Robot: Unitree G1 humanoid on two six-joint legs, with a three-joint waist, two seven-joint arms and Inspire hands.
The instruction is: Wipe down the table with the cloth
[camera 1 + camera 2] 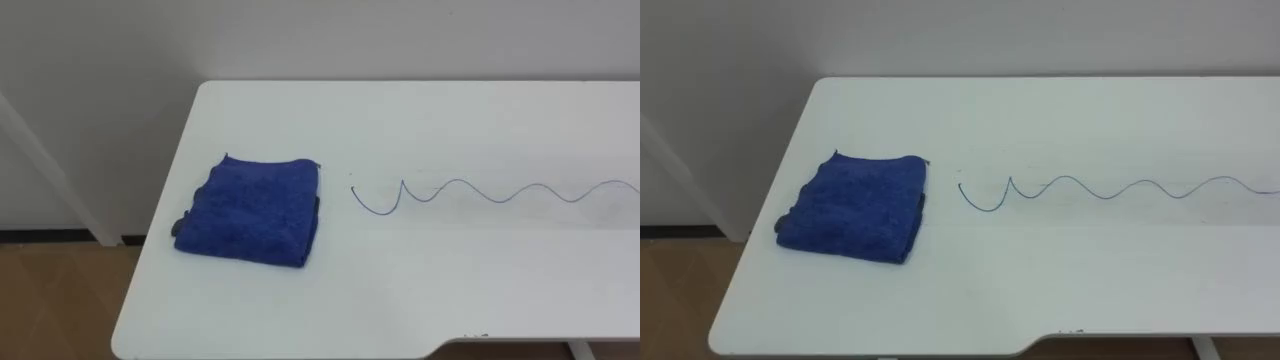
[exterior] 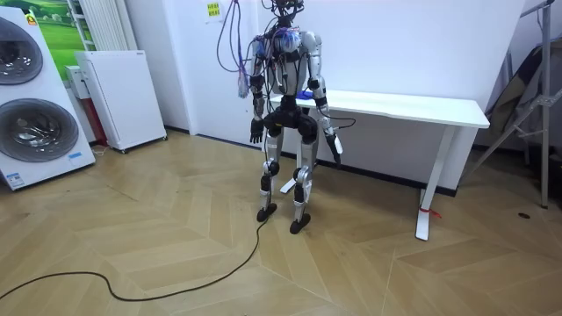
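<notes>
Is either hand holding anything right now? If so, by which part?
Nothing is held. The blue cloth lies folded on the table, untouched; the left hand and right hand hang at the robot's sides.

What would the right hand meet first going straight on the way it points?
Hanging downward before the table, the right hand would likely meet the wooden floor first; depth is unclear.

A folded blue cloth (image 1: 250,210) is lying flat near the left end of the white table (image 1: 420,110). Just to its right, a thin blue wavy line (image 1: 500,192) is running along the top, out to the right edge. Wood floor (image 1: 60,300) is showing lower left, and a pale wall (image 1: 300,40) is standing behind.
</notes>
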